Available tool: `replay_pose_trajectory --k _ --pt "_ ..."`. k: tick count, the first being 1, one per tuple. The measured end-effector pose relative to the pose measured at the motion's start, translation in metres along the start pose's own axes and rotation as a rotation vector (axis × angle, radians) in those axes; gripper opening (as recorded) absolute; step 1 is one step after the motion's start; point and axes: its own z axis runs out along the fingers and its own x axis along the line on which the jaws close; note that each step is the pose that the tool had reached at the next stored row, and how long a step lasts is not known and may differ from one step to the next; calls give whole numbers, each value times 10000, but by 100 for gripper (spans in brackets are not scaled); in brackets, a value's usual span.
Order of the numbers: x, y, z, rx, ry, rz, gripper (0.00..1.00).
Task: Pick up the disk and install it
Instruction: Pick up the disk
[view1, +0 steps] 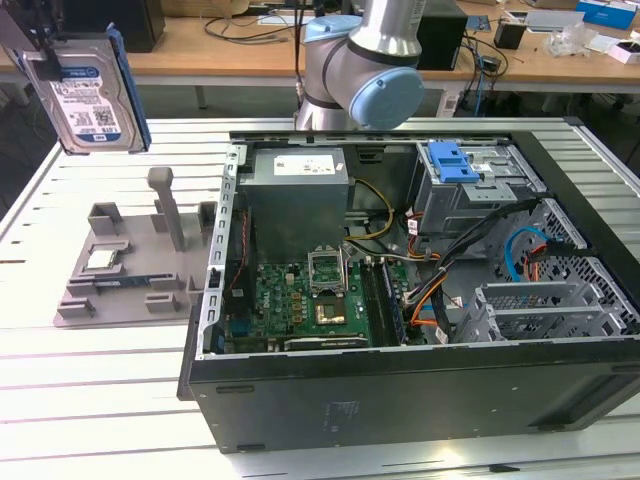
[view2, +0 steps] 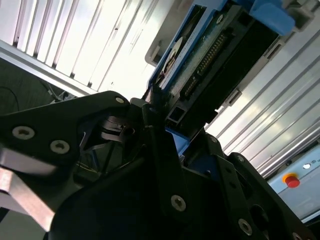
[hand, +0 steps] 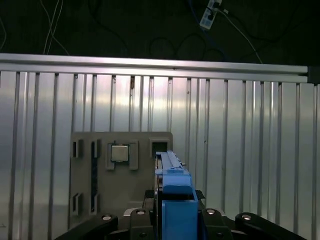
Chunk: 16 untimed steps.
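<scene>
**Disk held aloft at the exterior view's left.** The flat silver hard disk with a white-and-blue label, framed by a blue plastic caddy (view1: 88, 95), stands upright in the air with its label face towards the exterior camera. It is raised clear of the slatted aluminium table (view1: 100, 400). The black gripper (hand: 175, 195) is clamped on it. In the first wrist view the jaws press on the two sides of the caddy, and the disk is seen edge-on, projecting forward between them. In the second wrist view a black finger (view2: 159, 140) lies against the disk's connector end (view2: 200, 57).

Below the disk on the table is a grey plastic fixture tray (view1: 130, 275) with upright posts. A small square processor chip (hand: 119, 153) sits in one of its recesses. Right beside the tray, towards the exterior view's right, an open black computer case (view1: 400, 400) lies on its side. Inside it are a green motherboard (view1: 300, 300), a grey power-supply box (view1: 300, 195) and a grey metal drive cage topped by a blue bracket (view1: 455, 160). The grey-and-blue arm (view1: 370, 60) rises behind the case.
</scene>
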Motion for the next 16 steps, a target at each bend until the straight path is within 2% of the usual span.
replay_pose_trajectory --k 8,11,16 --pt "-10 9 -229 0 0 0 37" --pt "-15 16 -389 0 0 0 37" --pt "-20 22 -521 0 0 -1 37"
